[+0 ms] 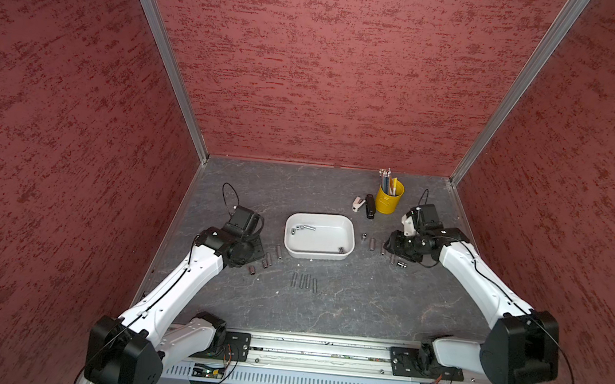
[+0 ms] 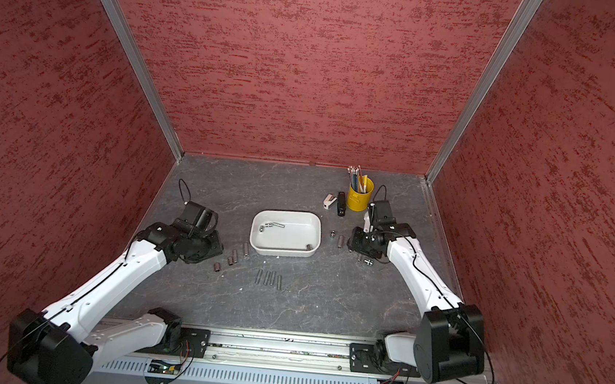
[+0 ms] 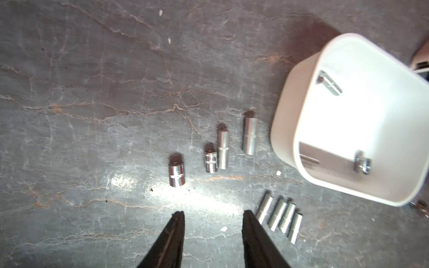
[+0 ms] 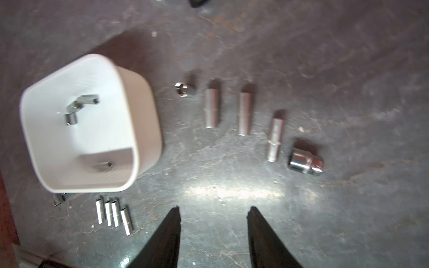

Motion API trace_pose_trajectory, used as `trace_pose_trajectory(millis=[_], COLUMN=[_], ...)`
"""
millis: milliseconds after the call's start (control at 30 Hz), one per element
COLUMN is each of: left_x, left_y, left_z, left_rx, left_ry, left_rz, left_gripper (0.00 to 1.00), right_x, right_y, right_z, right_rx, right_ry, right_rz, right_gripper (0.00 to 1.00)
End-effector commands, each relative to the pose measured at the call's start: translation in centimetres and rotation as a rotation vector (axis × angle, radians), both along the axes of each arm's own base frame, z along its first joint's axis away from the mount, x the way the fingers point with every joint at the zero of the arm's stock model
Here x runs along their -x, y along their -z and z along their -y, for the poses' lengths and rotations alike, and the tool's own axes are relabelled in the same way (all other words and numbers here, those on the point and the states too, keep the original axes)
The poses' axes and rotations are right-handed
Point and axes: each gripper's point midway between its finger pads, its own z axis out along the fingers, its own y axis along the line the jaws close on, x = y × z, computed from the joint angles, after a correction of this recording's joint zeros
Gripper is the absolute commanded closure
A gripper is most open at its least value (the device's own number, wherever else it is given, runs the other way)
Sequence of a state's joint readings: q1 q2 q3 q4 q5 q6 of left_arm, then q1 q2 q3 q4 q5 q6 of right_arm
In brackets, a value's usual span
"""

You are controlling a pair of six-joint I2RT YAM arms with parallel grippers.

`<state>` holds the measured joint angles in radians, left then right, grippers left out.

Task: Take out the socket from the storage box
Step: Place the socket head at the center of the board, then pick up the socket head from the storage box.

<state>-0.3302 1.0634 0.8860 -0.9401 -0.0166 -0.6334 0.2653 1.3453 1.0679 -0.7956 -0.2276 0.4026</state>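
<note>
The storage box (image 1: 315, 255) (image 2: 283, 252) is a shallow white tub in the middle of the table. Inside it lie a short chrome socket (image 1: 341, 250) (image 3: 362, 165) (image 4: 103, 166) by the near right corner, a bent jointed piece (image 1: 304, 228) (image 4: 86, 102) and a small socket (image 1: 293, 231) (image 4: 71, 119) at the far left. My left gripper (image 3: 214, 213) hovers over the table left of the box (image 3: 283, 130), open, nothing between its fingers. My right gripper (image 4: 213, 208) hovers right of the box (image 4: 148, 111), open and empty.
Loose sockets lie left of the box (image 1: 267, 259), right of it (image 1: 371, 244), and several in a row in front (image 1: 304, 280). A yellow pencil bucket (image 1: 389, 200), a black stapler (image 1: 370, 206) and a small white tool (image 1: 357, 203) stand at the back right.
</note>
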Motion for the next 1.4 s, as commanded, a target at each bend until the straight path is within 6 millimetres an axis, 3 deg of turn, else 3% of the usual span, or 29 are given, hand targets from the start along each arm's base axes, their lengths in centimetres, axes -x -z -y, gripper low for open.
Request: trace_pose_trajectory(millis=[0,200,333,467,633,833,1133,1367], left_x=[1.1,1.9,2.2,2.2,2.2,2.1,2.0,1.9], left_y=[-2.0,-5.0,-5.5,-5.6,-5.4,-5.3,-4.9,-4.8], left_z=[0.7,0.6,0.2,0.8,0.8,0.8,0.8,0.8], left_rx=[0.031,0.016,-0.010,0.021,0.019,0.022,0.017,0.014], left_ry=[0.093,0.166,0.201,0.225,0.219,0.218,0.217,0.214], left_rz=[0.014,0.076,0.106,0.137,0.141,0.140,0.128,0.125], left_gripper=[0.56,0.56,0.56,0.56,0.56,0.56,0.56,0.56], right_x=[-1.1,-2.8,-4.1,-6.0,-8.0,-9.8,-11.0,-10.6], right_y=[-2.6,-2.7,-0.5,2.5,5.9,8.3,11.2,12.9], right_z=[-5.1,-14.2,-19.0,-22.0,-23.1,-23.1,-23.6,-23.6], right_rx=[-0.017,0.034,0.094,0.162,0.270,0.365,0.401,0.412], right_ry=[-0.176,-0.444,-0.596,-0.668,-0.706,-0.724,-0.731,-0.731], right_rz=[0.083,0.147,0.146,0.125,0.094,0.100,0.085,0.053], right_gripper=[0.52,0.54,0.55,0.56,0.55,0.54,0.56,0.63])
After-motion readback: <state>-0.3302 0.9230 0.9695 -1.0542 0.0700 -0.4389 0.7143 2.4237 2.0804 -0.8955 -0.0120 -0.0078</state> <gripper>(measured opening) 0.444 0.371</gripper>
